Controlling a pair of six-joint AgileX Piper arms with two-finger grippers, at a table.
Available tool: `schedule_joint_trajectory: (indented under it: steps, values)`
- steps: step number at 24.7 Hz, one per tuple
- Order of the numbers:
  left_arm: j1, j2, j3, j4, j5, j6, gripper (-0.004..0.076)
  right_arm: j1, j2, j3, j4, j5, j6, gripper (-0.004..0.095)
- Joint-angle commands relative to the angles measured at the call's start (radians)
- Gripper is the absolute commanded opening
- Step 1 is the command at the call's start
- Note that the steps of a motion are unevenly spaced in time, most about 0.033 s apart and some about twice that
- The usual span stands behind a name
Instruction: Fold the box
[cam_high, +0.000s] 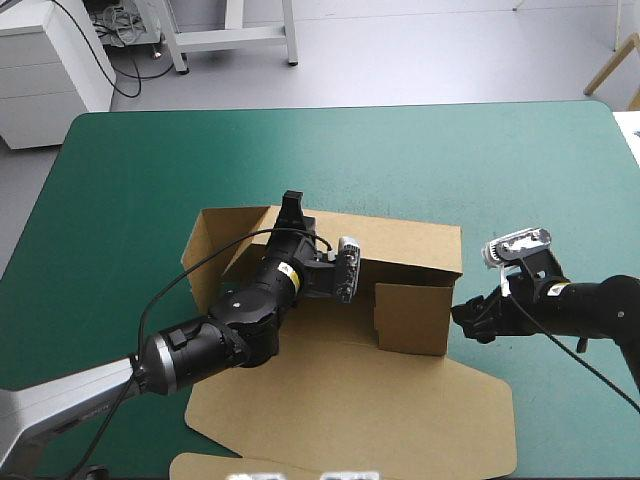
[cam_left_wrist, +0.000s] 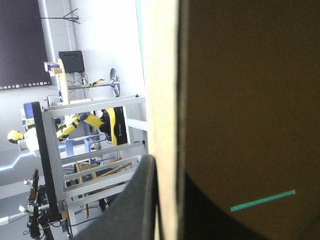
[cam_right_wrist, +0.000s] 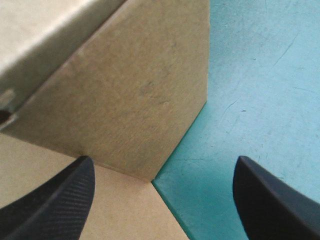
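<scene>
While the left gripper (cam_high: 293, 208) pinches the box (cam_high: 350, 400) at 12 o'clock, the right gripper (cam_high: 466, 318) gapes at 3. Back is up; front lies flat.

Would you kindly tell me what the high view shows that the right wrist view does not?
Only the high view: the whole box and the left claw on the far wall. Clearer in the right wrist view: the right claw, fingers plainly apart. Both: the flat panel, the corner of the raised side wall and the teal-green cover.
</scene>
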Motion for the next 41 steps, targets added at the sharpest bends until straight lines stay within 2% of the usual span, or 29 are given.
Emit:
schedule_joint_trajectory:
  steps: [1, 9, 11, 13, 16, 18, 24, 27, 28, 29, 30, 32, 34, 35, 38, 41]
  values:
    - [-0.012, -0.005, 0.005, -0.097, -0.041, -0.003, -0.0008, -0.002, -0.014, -0.024, 0.127, 0.003, -0.038, 0.0711]
    - [-0.012, -0.004, 0.005, -0.084, -0.044, -0.006, -0.0008, -0.002, -0.014, -0.024, 0.166, 0.018, -0.082, 0.0708]
    - [-0.012, -0.004, 0.005, -0.082, -0.048, -0.010, -0.0008, 0.004, -0.014, -0.024, 0.169, 0.012, -0.094, 0.0675]
    - [-0.012, -0.004, 0.005, -0.083, -0.049, -0.010, -0.0008, 0.032, -0.014, -0.023, 0.167, -0.014, -0.097, 0.0638]
    - [-0.012, -0.004, 0.005, -0.083, -0.049, -0.010, -0.0008, 0.132, -0.014, -0.023, 0.135, -0.091, -0.087, 0.0577]
    - [-0.012, -0.004, 0.005, -0.083, -0.047, -0.010, -0.0008, 0.201, -0.014, -0.023, 0.073, -0.157, -0.037, 0.0552]
    - [-0.012, -0.004, 0.005, -0.083, -0.037, -0.011, -0.0008, 0.389, -0.014, -0.023, -0.251, -0.337, 0.272, 0.0537]
    - [-0.012, -0.004, 0.005, -0.083, -0.037, -0.013, -0.0008, 0.454, -0.014, -0.023, -0.370, -0.427, 0.403, 0.0506]
    - [-0.012, -0.004, 0.005, -0.083, -0.035, -0.013, -0.0008, 0.466, -0.014, -0.023, -0.458, -0.439, 0.516, 0.0471]
    - [-0.012, -0.004, 0.005, -0.083, -0.033, -0.013, -0.0008, 0.466, -0.014, -0.023, -0.496, -0.438, 0.569, 0.0445]
    - [-0.012, -0.004, 0.005, -0.084, -0.033, -0.013, -0.0008, 0.466, -0.014, -0.023, -0.552, -0.427, 0.641, 0.0375]
    - [-0.012, -0.004, 0.005, -0.086, -0.033, -0.016, -0.0008, 0.466, -0.014, -0.023, -0.547, -0.401, 0.622, 0.0205]
    - [-0.012, -0.004, 0.005, -0.086, -0.033, -0.017, -0.0008, 0.466, -0.014, -0.023, -0.479, -0.396, 0.541, 0.0027]
    - [-0.012, -0.004, 0.005, -0.089, -0.033, -0.017, -0.0008, 0.466, -0.014, -0.023, -0.415, -0.396, 0.501, -0.0018]
    - [-0.012, -0.004, 0.005, -0.091, -0.033, -0.017, -0.0008, 0.466, -0.014, -0.023, -0.300, -0.390, 0.411, -0.0018]
    - [-0.012, -0.004, 0.005, -0.121, -0.033, -0.017, -0.0006, 0.466, -0.014, -0.023, -0.306, -0.397, 0.411, -0.0017]
